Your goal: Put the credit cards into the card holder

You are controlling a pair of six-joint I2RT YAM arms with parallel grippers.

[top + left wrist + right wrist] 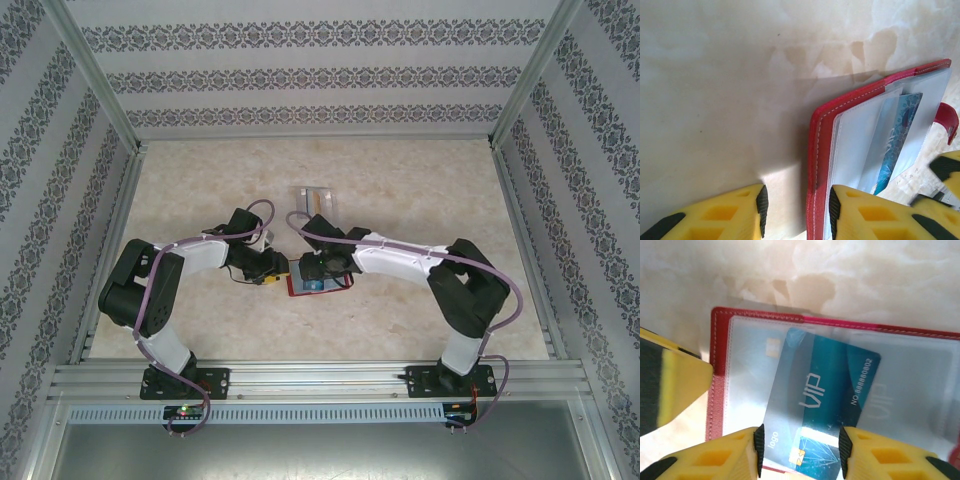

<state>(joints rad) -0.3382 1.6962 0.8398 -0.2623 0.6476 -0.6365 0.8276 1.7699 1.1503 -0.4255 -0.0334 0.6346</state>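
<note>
Fingers of the right gripper [801,452], yellow with black pads, are partly closed over the near end of a blue plastic credit card [820,385] printed "VIP". The card lies slanted across the grey-blue clear pockets of the open red folding card holder [717,390], partly behind a clear pocket sheet.

The left gripper [797,205] is partly open and holds nothing. Its jaws straddle the holder's stitched red edge, with bare table between one pad and that edge and the other finger [865,215] over the pocket. I cannot tell whether that finger touches it.

The left wrist view adds the holder's red snap tab [947,120] at its far side. The right wrist view gives the card's gold chip and number.

From above, both grippers meet over the holder on the marbled beige tabletop [420,200] and hide much of it. A small pale flat object [318,198] with an orange strip lies farther back, well apart. Patterned walls [300,70] enclose the table.
</note>
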